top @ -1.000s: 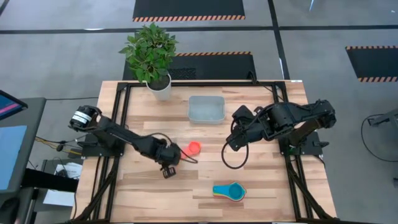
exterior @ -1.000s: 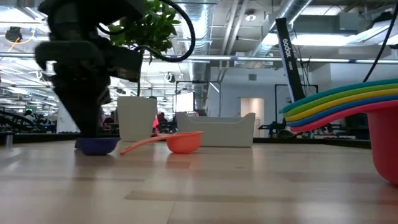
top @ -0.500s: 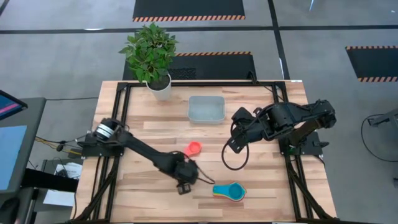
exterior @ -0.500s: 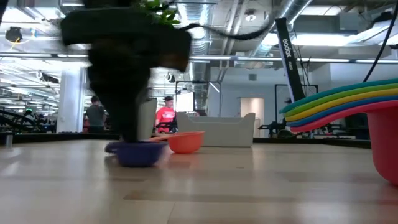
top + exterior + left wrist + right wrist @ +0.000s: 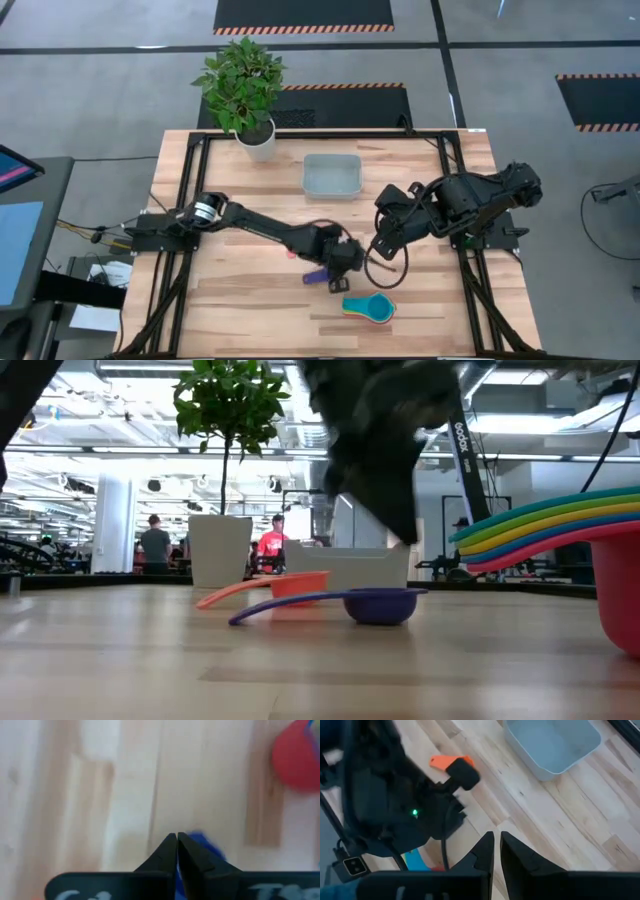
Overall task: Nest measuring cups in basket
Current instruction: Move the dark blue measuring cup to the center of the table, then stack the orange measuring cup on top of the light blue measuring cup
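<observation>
Left gripper [image 5: 338, 277] dragged dark blue cup [image 5: 378, 604] toward nested stack [image 5: 370, 308].

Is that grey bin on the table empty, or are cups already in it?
Empty. From above, the bin shows only its bare pale floor, and the right wrist view shows nothing inside either.

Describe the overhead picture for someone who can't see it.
The left gripper moves above a dark blue measuring cup on a wooden table near a stack of nested cups. The right gripper hovers nearby; the basket holds nothing.
</observation>
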Robot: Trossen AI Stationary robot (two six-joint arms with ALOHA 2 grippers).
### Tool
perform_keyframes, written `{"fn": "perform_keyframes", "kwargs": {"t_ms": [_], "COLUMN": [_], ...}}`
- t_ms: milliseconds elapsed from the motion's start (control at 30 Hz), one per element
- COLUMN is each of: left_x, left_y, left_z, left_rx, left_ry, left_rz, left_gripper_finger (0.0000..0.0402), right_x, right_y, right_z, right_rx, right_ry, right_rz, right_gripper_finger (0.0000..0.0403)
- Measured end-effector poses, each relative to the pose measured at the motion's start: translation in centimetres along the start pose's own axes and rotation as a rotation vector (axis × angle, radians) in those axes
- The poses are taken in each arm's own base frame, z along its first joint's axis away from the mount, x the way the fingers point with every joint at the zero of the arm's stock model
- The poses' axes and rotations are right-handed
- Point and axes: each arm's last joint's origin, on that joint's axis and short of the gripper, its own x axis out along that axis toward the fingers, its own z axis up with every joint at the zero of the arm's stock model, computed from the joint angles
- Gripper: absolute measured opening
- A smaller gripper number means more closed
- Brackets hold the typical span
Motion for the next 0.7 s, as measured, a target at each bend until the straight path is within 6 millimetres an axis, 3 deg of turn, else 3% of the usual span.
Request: {"fn": "perform_keyframes", "kwargs": {"t_ms": [167, 367, 533, 700], "left_x": [-3.6, -5.4, -3.6, -1.3], "left_y": [0.7, 1.8, 3.3, 4.8], "left_z": [0.9, -1.4, -2.0, -3.2], "left_rx": [0.009, 0.100, 0.150, 0.133], "left_ry": [0.093, 0.330, 0.390, 0.432], "left_rz": [0.056, 0.303, 0.364, 0.386], "left_gripper_finger": [0.0002, 0.0002, 0.0002, 0.0002], "right_x": [-0.2, -0.3, -0.5, -3.7], "right_y": [0.2, 0.2, 0.2, -0.7], "right_z": [-0.4, -0.4, -0.4, -0.1], "right_rx": [-0.014, -0.017, -0.013, 0.015], "right_ry": [0.002, -0.001, -0.027, -0.210], "right_rz": [0.008, 0.013, 0.004, 0.023], "right_gripper_finger": [0.0056, 0.0056, 0.0056, 0.0056]}}
